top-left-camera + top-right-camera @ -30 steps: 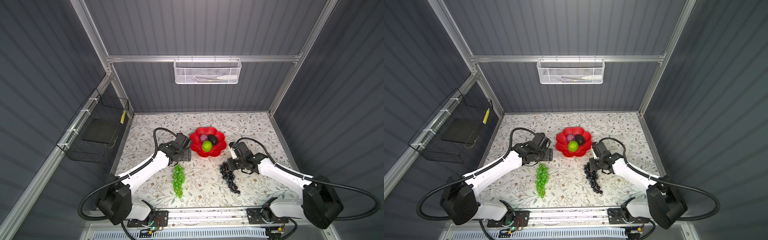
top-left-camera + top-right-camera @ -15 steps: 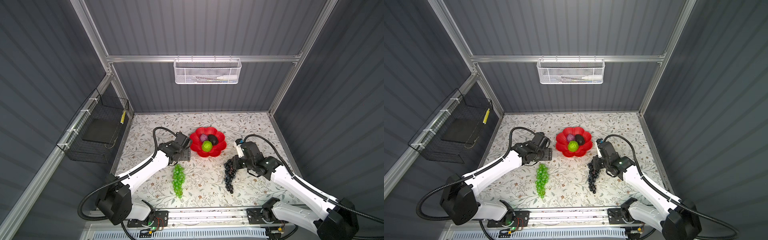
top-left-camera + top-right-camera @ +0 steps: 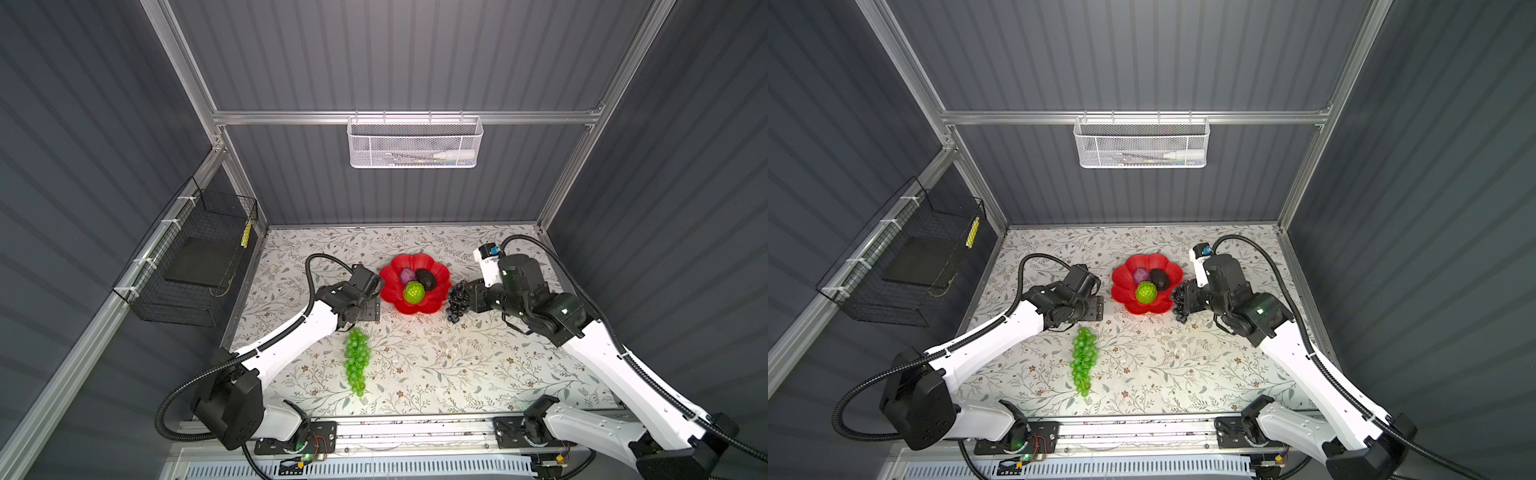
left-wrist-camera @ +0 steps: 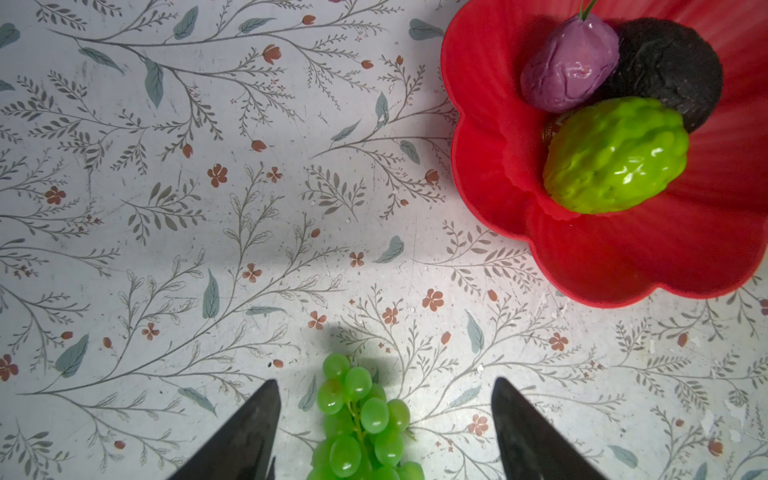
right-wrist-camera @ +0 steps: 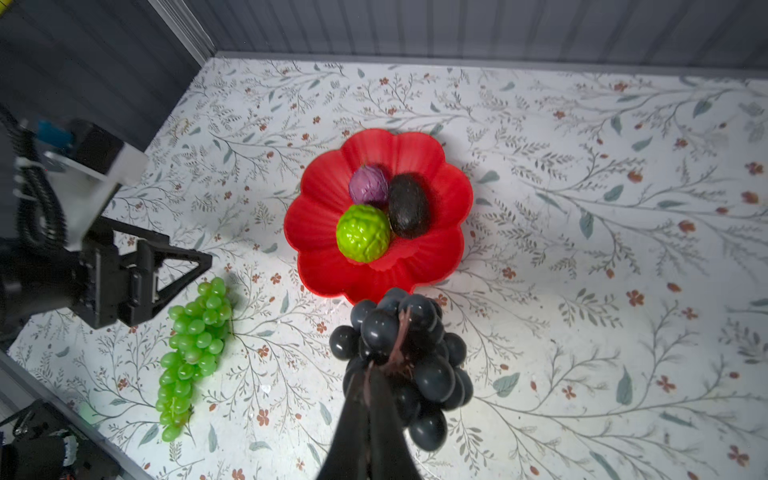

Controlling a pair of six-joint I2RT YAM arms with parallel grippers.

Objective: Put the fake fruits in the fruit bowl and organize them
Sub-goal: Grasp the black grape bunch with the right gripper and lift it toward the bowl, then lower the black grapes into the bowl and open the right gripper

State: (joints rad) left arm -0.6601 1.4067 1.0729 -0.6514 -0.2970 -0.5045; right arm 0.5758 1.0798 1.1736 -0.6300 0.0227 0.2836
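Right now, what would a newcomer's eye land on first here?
The glossy red flower-shaped bowl mid-table, holding a purple fruit, a dark avocado and a bright green bumpy ball. At its right edge in both top views, the right gripper is shut on the stem of a dark grape bunch that hangs from it. A green grape bunch lies on the floral table, its bowl-side end just under the open left gripper.

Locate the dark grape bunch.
In both top views the dark grape bunch hangs pinched by its stem in the right end effector, just right of the rim of the red fruit bowl.
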